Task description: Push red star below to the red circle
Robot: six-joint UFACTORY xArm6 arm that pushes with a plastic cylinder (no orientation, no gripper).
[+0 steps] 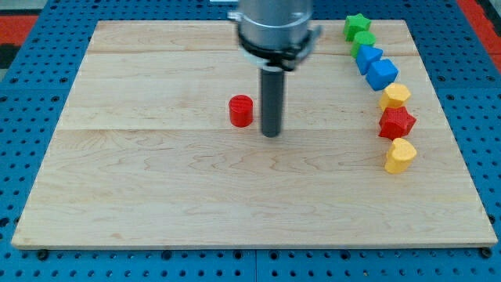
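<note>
The red circle [241,110] is a short red cylinder near the middle of the wooden board [156,196]. The red star [397,122] lies far off at the view's right, in a curved row of blocks. My tip [271,133] rests on the board just right of the red circle and slightly below it, with a small gap between them. The tip is far left of the red star.
The row at the view's right runs from top to bottom: green star [356,25], green block [363,39], blue block [369,58], blue cube [382,74], yellow hexagon [395,96], red star, yellow heart [400,155].
</note>
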